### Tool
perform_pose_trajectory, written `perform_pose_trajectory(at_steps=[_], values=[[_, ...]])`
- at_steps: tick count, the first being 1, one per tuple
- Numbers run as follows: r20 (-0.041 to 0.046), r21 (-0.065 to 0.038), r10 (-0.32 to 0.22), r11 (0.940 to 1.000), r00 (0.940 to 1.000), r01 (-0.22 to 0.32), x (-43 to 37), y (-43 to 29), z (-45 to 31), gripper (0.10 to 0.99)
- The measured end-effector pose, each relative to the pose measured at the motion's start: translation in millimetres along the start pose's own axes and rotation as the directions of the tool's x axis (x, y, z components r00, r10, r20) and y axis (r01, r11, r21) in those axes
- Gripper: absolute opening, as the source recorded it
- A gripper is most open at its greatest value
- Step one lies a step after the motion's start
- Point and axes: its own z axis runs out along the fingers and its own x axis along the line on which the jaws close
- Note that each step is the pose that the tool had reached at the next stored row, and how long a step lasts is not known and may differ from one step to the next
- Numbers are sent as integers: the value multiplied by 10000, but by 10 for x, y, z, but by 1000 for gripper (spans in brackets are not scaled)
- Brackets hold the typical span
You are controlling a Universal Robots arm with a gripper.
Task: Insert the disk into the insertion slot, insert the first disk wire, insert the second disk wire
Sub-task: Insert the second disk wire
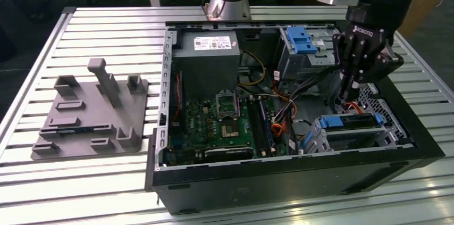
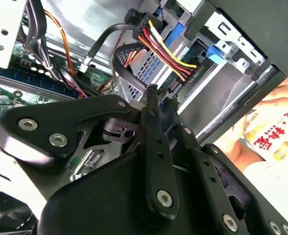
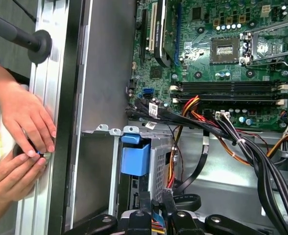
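Blue-framed disk [image 1: 349, 122] already sits in the slot [image 1: 362, 135]. Gripper [image 2: 161, 100] just above it, pinching a black wire plug [image 2: 176, 66]. Judgement: keep the plug square to the disk's port, press gently.

The disk [image 1: 352, 122], silver in its bright blue carrier, lies flat inside the insertion slot [image 1: 383, 139], a low perforated silvery cage at the case's near corner, exterior view's right.
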Motion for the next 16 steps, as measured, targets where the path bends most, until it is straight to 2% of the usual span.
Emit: perform_pose_trajectory(at_steps=[2, 3, 6, 16], values=[[62, 4, -2, 10000, 10000, 2, 0, 0, 0, 224], [89, 5, -3, 10000, 10000, 3, 1, 0, 0, 157], [137, 8, -5, 10000, 9999, 5, 4, 0, 1, 145], [144, 4, -7, 10000, 9999, 7, 9, -9, 2, 145]])
